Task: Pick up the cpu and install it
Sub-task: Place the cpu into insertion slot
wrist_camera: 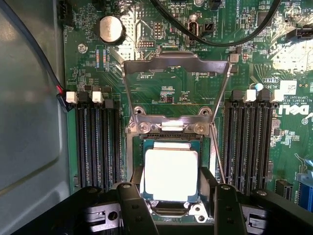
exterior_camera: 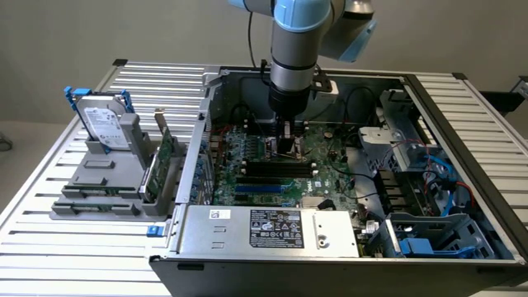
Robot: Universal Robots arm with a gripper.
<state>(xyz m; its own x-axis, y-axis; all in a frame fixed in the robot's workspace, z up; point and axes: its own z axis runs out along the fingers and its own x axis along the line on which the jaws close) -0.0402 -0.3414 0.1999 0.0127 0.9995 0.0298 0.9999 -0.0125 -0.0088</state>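
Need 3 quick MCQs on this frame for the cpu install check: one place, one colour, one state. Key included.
1. Where is the cpu?
A. in a person's hand
B. at the socket, between two banks of memory slots
C. on a keyboard

2. What colour is the bracket on the hard drive?
A. red
B. yellow
C. blue

3. How does the socket's metal hold-down frame stand?
A. swung up, open
B. shut over the cpu
C. missing

Key:
1 B: the wrist view shows the silver chip at the socket with slots on either side.
2 C: blue arms rise beside the drive in the exterior view.
3 A: the frame stands raised, clear of the chip.
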